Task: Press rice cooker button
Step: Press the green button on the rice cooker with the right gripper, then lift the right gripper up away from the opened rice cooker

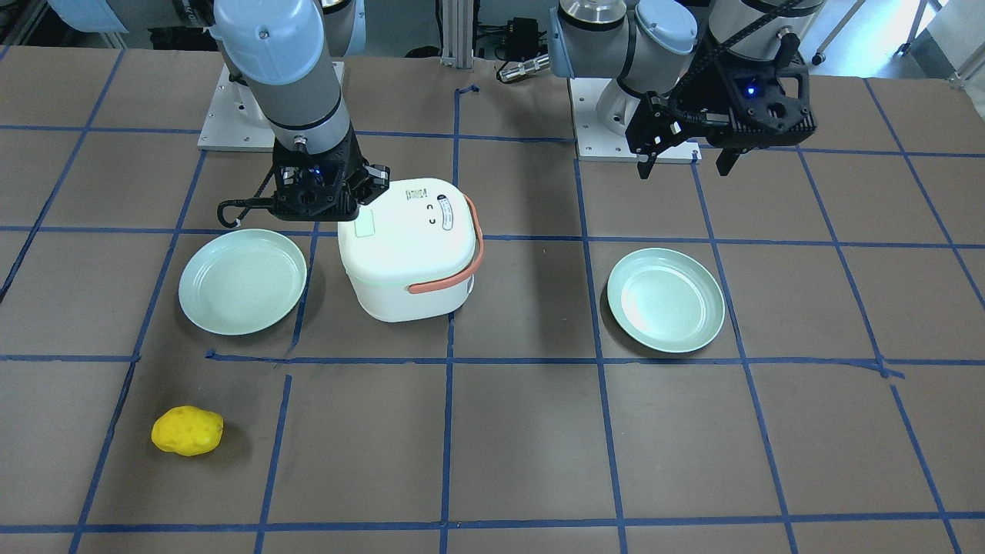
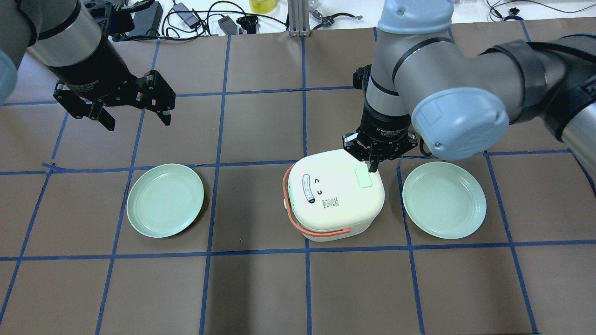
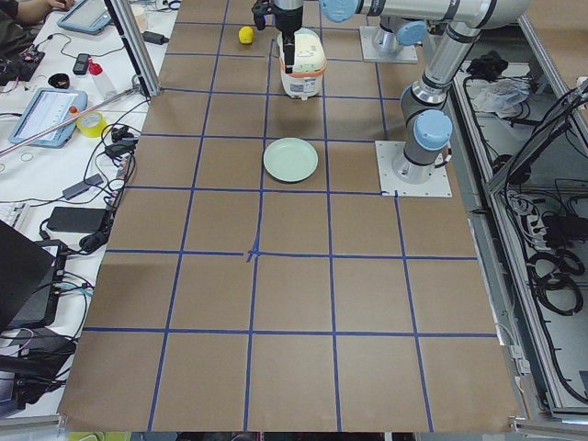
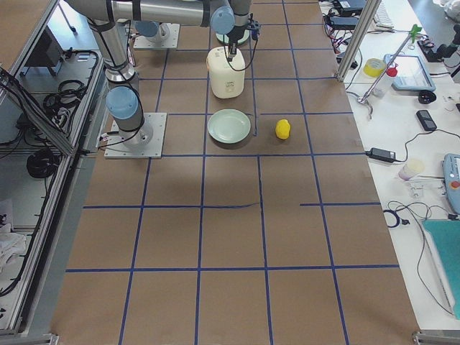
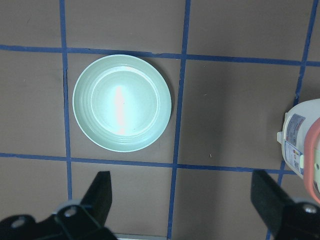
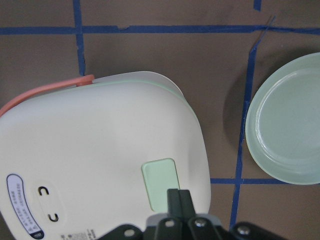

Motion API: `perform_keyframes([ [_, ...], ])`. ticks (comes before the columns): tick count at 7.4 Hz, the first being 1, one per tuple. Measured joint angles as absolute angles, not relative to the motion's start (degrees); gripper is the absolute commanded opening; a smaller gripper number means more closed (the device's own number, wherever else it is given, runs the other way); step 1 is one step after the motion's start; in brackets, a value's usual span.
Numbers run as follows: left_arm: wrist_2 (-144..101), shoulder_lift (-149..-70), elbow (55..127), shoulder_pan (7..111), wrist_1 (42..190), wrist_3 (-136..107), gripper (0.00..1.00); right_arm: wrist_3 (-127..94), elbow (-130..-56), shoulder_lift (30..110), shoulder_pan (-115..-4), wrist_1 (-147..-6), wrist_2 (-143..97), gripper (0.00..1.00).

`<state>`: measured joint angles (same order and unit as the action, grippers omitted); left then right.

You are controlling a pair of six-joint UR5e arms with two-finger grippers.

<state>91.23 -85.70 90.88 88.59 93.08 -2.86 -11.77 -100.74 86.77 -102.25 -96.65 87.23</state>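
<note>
The white rice cooker stands mid-table with its lid closed and its salmon-orange handle folded down at the side. A pale green rectangular button sits on the lid. My right gripper is shut and empty, pointing down at the button's edge. In the right wrist view the joined fingertips sit right at the button; I cannot tell whether they touch it. My left gripper is open and empty, hovering far to the left, above a plate.
Two mint-green plates flank the cooker, one on each side. A yellow lumpy object lies near the operators' edge. Cables and gear line the table's far edge.
</note>
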Motion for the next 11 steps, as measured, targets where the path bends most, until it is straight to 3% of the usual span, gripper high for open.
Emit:
perform_keyframes([
  [5, 91.23, -85.69, 90.88, 88.59, 93.08, -2.86, 1.0, -12.52, -103.17, 85.47, -104.03, -100.51, 89.24, 0.0],
  [6, 91.23, -85.69, 90.88, 88.6, 93.08, -2.86, 1.0, -12.53, -103.18, 85.4, -104.05, -100.55, 89.61, 0.66],
  [7, 91.23, -85.69, 90.88, 88.59, 93.08, -2.84, 1.0, -12.61, -102.97, 85.38, -104.06, -100.49, 89.94, 1.0],
  [9, 91.23, -85.69, 90.88, 88.59, 93.08, -2.82, 1.0, -12.63, -101.14, 85.87, -104.01, -99.18, 90.89, 1.0],
  [11, 91.23, -85.69, 90.88, 88.59, 93.08, -2.87, 1.0, -12.2, -94.48, 86.16, -102.86, -93.18, 92.07, 1.0],
])
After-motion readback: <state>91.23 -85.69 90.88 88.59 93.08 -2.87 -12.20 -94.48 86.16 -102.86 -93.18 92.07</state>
